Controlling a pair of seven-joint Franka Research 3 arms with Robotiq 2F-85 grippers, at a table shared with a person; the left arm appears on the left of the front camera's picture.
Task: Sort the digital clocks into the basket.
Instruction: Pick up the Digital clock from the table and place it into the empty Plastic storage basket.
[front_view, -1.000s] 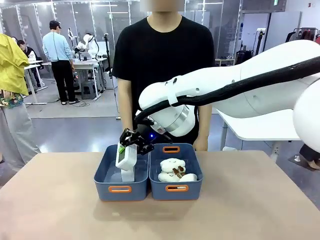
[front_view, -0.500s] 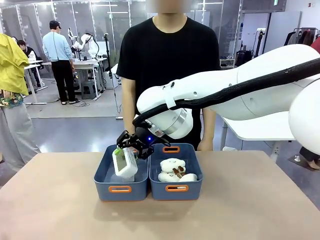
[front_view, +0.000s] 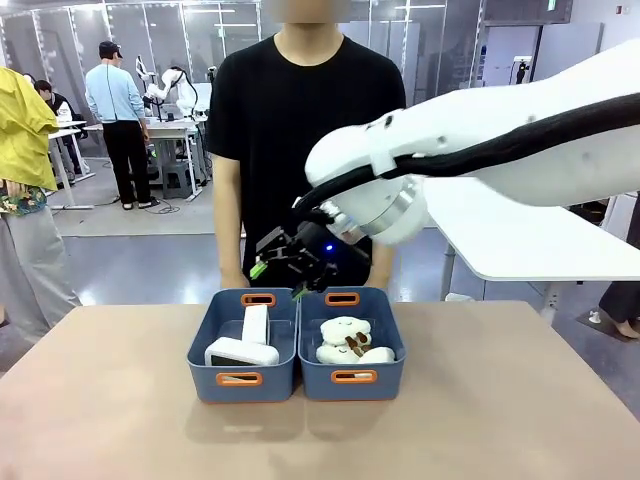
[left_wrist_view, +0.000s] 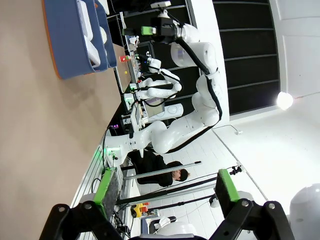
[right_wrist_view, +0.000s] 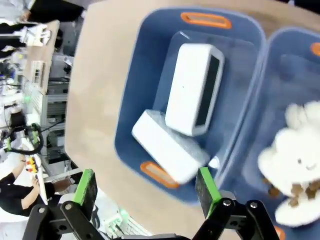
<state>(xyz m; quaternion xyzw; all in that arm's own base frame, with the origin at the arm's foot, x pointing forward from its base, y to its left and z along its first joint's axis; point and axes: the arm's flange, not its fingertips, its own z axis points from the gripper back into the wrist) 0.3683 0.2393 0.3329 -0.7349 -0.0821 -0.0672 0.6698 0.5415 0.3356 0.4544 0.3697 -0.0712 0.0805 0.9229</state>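
Observation:
Two white digital clocks lie in the left blue basket (front_view: 203, 345): one (front_view: 243, 351) flat near the front, the other (front_view: 256, 324) leaning behind it. From above they show as a clock (right_wrist_view: 192, 90) with its display edge up, resting on the second clock (right_wrist_view: 167, 147), inside the basket (right_wrist_view: 145, 60). My right gripper (front_view: 285, 262) hangs open and empty above the two bins' far rims; its own camera shows it (right_wrist_view: 146, 187) wide open over the basket. My left gripper (left_wrist_view: 165, 192) is open, away from the basket (left_wrist_view: 75, 35), holding nothing.
The right blue bin (front_view: 392, 345) touches the basket and holds white plush sheep (front_view: 347, 340), also seen as fluffy sheep (right_wrist_view: 295, 155). A person in a black shirt (front_view: 300, 120) stands right behind the bins. Bare tan table (front_view: 500, 420) lies in front and to both sides.
My right gripper opened and let go of the clock, which now lies in the left basket beside the other. The gripper then rose and drew back to the right.

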